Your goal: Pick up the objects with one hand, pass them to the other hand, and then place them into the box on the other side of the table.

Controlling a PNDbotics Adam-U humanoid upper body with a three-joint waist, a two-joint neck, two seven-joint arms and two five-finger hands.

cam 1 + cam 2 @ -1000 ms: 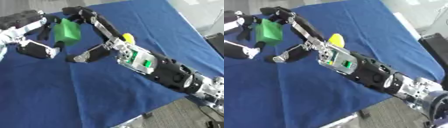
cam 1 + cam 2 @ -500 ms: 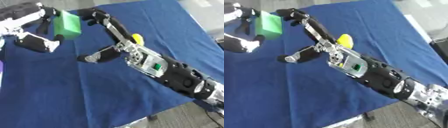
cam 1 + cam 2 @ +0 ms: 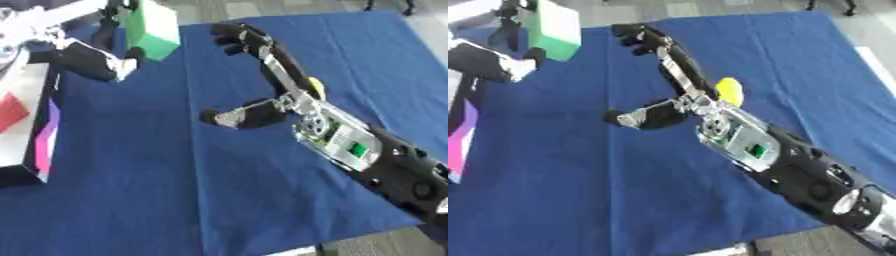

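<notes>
A green block [image 3: 150, 29] is held in my left hand [image 3: 87, 55] at the upper left, above the blue cloth; fingers and thumb are curled around it. My right hand [image 3: 262, 75] stretches across the middle of the table with fingers straight and thumb spread, holding nothing. A yellow object [image 3: 729, 90] lies on the cloth just behind the right wrist, partly hidden by the arm. A box [image 3: 26, 115] with a white top, a magenta patch and a red object on it stands at the left edge.
The blue cloth [image 3: 175, 190] covers the table, with its front edge at the bottom. My right forearm [image 3: 367, 155] runs diagonally from the lower right.
The left hand has carried the green block away from the right hand, up and leftward. The right hand stays open. The camera has shifted and the box now shows at the left.
</notes>
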